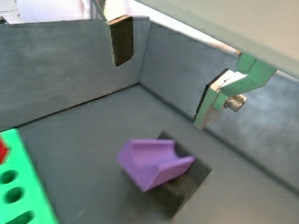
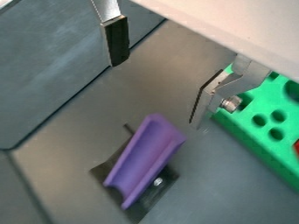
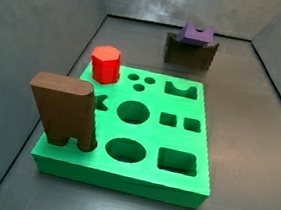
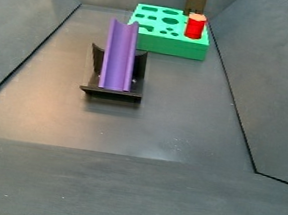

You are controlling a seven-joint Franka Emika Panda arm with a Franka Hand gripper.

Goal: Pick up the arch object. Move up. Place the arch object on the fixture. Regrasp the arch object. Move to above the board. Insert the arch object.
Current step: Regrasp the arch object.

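- Tall brown block (image 3: 62, 110) is standing upright at the board's near left corner in a side view, its foot sunk in a hole.
- Red hexagonal peg (image 3: 106, 64) is standing upright in the board's far left part in that view; it also shows at the board's back edge (image 4: 195, 27).
- Board (image 3: 145, 174) is lying flat on the dark floor; round, square and an arch-shaped hole are showing open in its top. A corner of it is showing in both wrist views (image 1: 26, 197) (image 2: 267, 122).
- Arch object (image 4: 119, 54) is sitting on the fixture (image 4: 111, 87), notch face up, leaning up and away from the base plate. In a side view it is perching on the fixture's top (image 3: 196, 31), well behind the board.
- Fixture (image 3: 189, 52) is standing apart from the board, not touching it.
- Gripper (image 1: 173, 70) is hanging above the arch object (image 1: 153, 163), clear of it. Fingers (image 1: 121, 42) are spread wide with nothing between them; same in a wrist view (image 2: 162, 74), arch object (image 2: 143, 157) lying below on the fixture (image 2: 158, 185).
- Gripper is not showing in either side view.
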